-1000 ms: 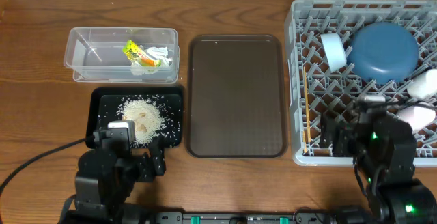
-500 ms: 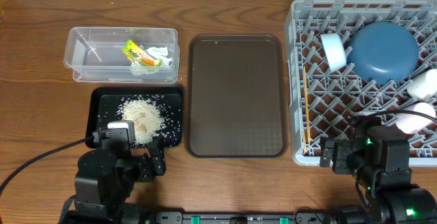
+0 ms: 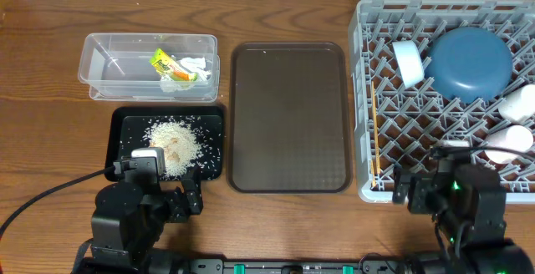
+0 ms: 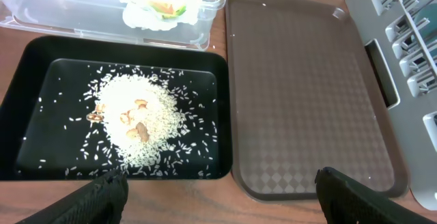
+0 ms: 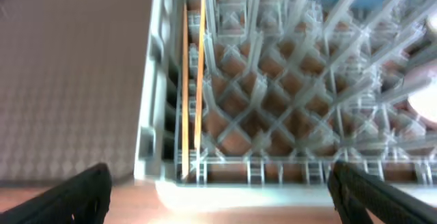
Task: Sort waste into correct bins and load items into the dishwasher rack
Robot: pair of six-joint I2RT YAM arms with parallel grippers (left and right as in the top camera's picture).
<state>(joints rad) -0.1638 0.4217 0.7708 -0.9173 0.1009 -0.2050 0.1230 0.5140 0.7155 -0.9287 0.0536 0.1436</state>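
Observation:
The clear tub (image 3: 109, 69) (image 4: 61, 9) holds a yellow-green wrapper (image 3: 170, 65) and white tissue (image 3: 196, 63). Rice scraps (image 3: 172, 140) (image 4: 140, 118) lie in the black tray (image 3: 125, 128) (image 4: 41, 67). In the grey rack (image 3: 393, 23) (image 5: 293, 80) sit the dark-blue plate (image 3: 469, 63), a white bowl (image 3: 409, 63), a cream cup (image 3: 520, 102) and a pink cup (image 3: 509, 140). Two chopsticks (image 3: 375, 136) (image 5: 186, 94) lie along its left wall. My left gripper (image 3: 171, 200) (image 4: 225, 200) hangs open, empty, at the black tray's near edge. My right gripper (image 3: 426, 194) (image 5: 218, 197) stands open and empty over the rack's near wall.
A flat brown serving tray (image 3: 289, 117) (image 4: 300, 94) lies between the black tray and the rack. The rack's left wall (image 4: 403, 33) shows at the right of the left wrist view. A black cable (image 3: 42, 195) runs across the table's near left.
My right arm has drawn back from over the rack toward the table's near edge, uncovering the pink cup. The left arm has stayed where it was.

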